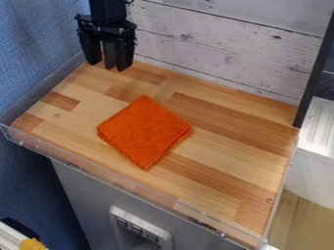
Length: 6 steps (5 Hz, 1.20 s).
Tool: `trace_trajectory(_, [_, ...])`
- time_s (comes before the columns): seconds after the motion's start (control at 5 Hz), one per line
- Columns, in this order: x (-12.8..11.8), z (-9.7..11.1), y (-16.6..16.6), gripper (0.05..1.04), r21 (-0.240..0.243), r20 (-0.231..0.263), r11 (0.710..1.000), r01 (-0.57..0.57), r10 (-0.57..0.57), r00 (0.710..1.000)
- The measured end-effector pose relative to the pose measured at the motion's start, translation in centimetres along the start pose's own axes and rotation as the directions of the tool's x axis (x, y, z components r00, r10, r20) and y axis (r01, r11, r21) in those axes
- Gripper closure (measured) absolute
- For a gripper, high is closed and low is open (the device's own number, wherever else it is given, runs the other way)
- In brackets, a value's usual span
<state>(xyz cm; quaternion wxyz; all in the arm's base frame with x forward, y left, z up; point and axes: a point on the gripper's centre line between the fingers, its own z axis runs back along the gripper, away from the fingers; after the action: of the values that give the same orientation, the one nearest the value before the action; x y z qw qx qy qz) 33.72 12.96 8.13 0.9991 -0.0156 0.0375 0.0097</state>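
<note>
The black gripper (pixel 107 64) hangs at the upper left, over the back left corner of the wooden work surface (pixel 241 156). It stands open, pointing down, with its fingers apart. An orange cloth (pixel 143 131), folded into a thick square, lies flat left of the surface's middle, turned so that its corners point roughly front, back and sideways. The gripper is behind and to the left of the cloth, apart from it.
A whitewashed plank wall (pixel 221 44) rises along the back. A clear plastic edge (pixel 124 181) runs along the front, and a grey border (pixel 46 88) lines the left side. At the right stand a dark upright post (pixel 314 73) and a white ridged unit (pixel 320 127).
</note>
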Motion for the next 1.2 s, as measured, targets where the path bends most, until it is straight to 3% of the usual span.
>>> trace_trajectory(0.4, [-0.1,-1.3,-2.3,0.085,0.0,-0.017,0.983,-0.184,0.184,0.983])
trace_trajectory(0.6, [0.0,-0.6,-3.8,0.085,0.015,0.036,0.951,-0.31,0.309,0.95])
trace_trajectory(1.0, [0.0,0.0,-6.7,0.087,0.002,0.113,0.856,-0.517,0.514,0.851])
trace_trajectory(1.2, [-0.4,0.5,-7.9,0.087,-0.008,0.124,0.809,-0.588,0.584,0.802])
